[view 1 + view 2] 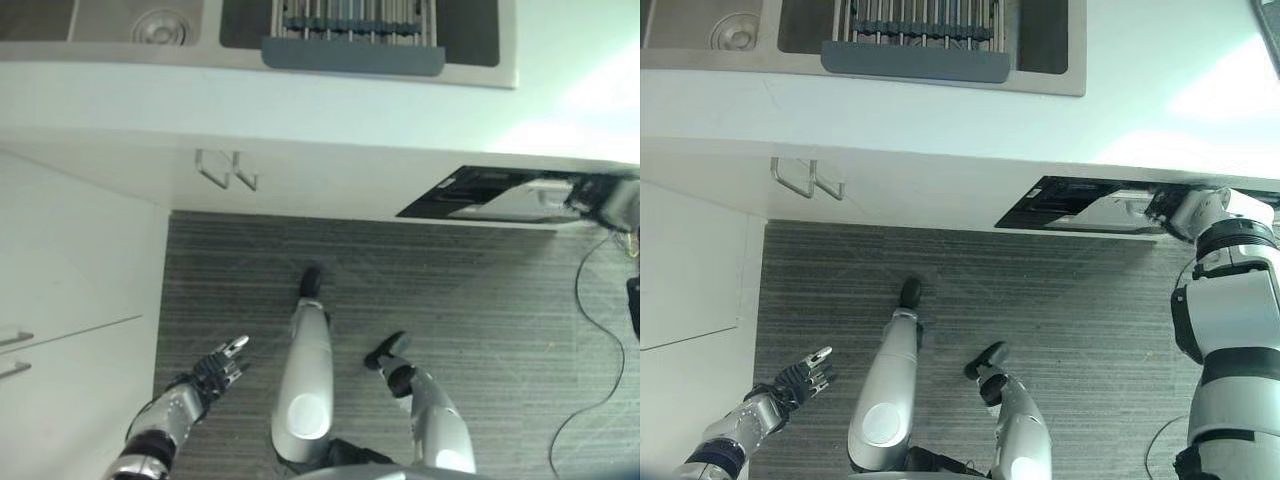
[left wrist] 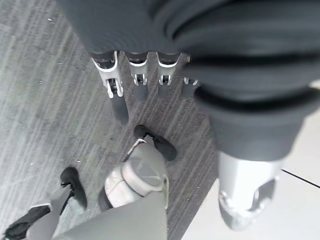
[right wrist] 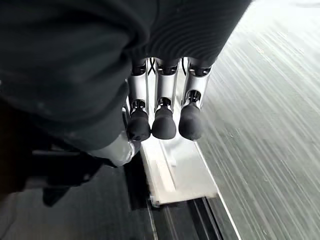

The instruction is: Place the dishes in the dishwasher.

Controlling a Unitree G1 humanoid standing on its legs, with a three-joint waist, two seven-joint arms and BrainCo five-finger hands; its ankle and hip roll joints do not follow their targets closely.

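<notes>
Legible text, labels, brands, numbers, signs: none found.

Surfaces checked, no marking legible on any:
- bench (image 1: 940,110), pale top and front edge: plain.
- sink (image 1: 700,30) and dish rack (image 1: 915,35) at the bench's far edge: no print visible.
- cabinet fronts (image 1: 60,300) and handles (image 1: 805,180) under the bench: plain.
- dishwasher door (image 1: 1090,212), partly open below the bench's right end: no readable panel or label.
- floor (image 1: 450,300): striped grey, unmarked.
</notes>
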